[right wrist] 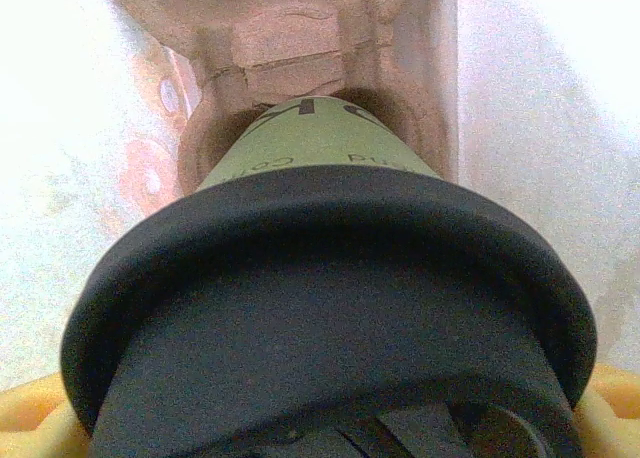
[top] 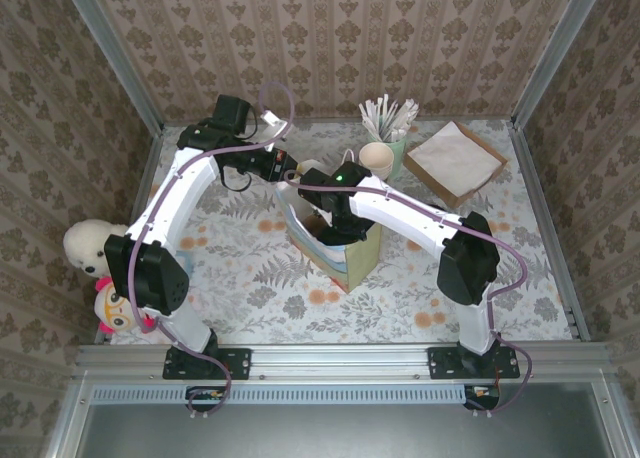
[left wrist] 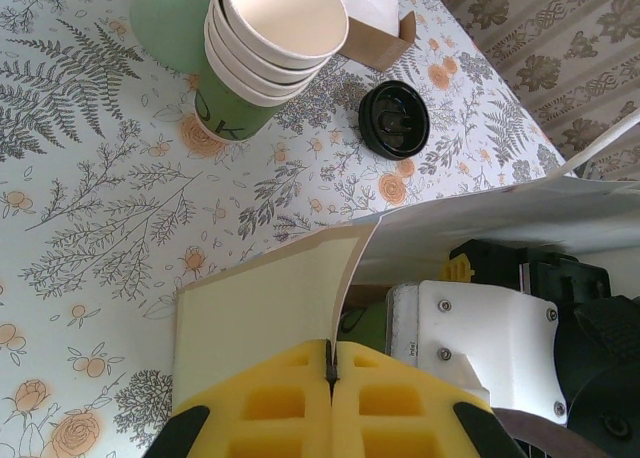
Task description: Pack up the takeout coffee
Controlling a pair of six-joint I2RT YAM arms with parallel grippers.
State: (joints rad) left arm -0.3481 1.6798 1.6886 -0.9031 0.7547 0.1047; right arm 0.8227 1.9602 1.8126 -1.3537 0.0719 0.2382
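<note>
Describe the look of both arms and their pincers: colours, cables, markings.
The left arm and right arm have white shells with black joint housings, each trailed by a purple cable. A green light glows near the right arm's wrist. The left pincer has yellow fingers with recessed pockets; the right pincer shows yellow finger edges.

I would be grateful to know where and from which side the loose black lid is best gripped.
Probably by its outer rim, at two opposite points, coming straight down from above. The loose black lid lies flat on the table, low and round, with no tall wall to pinch sideways; the cup stack and cardboard box stand nearby.
</note>
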